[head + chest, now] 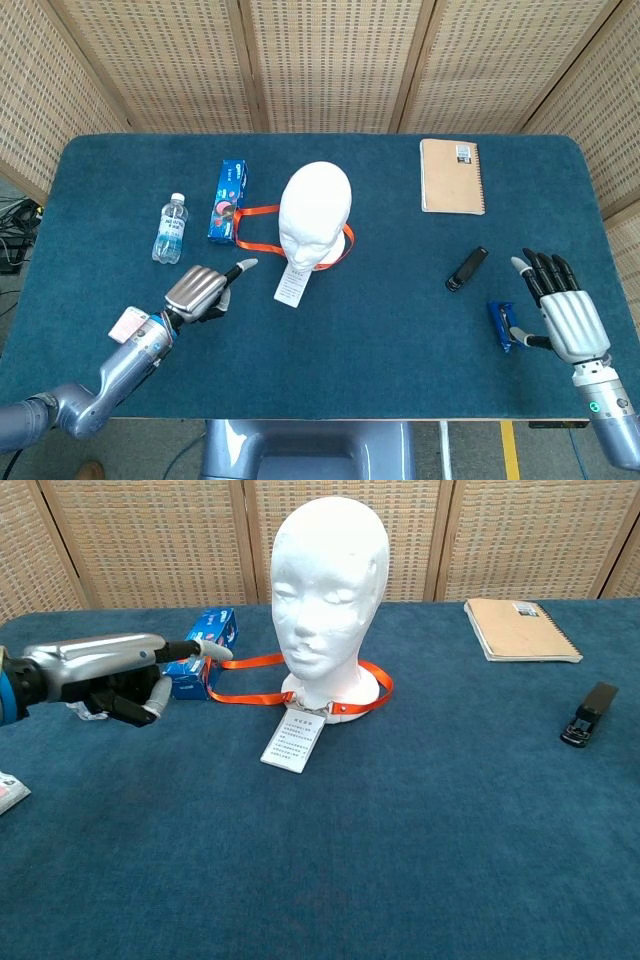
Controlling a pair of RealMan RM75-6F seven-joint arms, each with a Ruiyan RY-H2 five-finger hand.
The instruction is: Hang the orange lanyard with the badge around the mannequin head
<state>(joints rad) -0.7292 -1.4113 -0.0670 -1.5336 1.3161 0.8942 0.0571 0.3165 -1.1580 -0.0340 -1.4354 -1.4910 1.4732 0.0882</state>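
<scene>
The white mannequin head (316, 212) (330, 575) stands upright at the table's middle. The orange lanyard (248, 229) (368, 686) lies around its base, with a loop trailing left toward a blue box. Its white badge (290, 283) (294, 742) lies flat in front of the base. My left hand (203, 290) (110, 675) hovers front-left of the head, most fingers curled in, one pointing at the lanyard, holding nothing. My right hand (560, 308) is near the front right edge, fingers spread and empty; the chest view does not show it.
A blue box (228, 200) (206, 632) and a water bottle (170, 228) lie left of the head. A notebook (452, 176) (520, 630) is at the back right. A black clip (466, 268) (588, 713) and a blue packet (503, 325) lie beside my right hand. A small card (130, 325) lies front left.
</scene>
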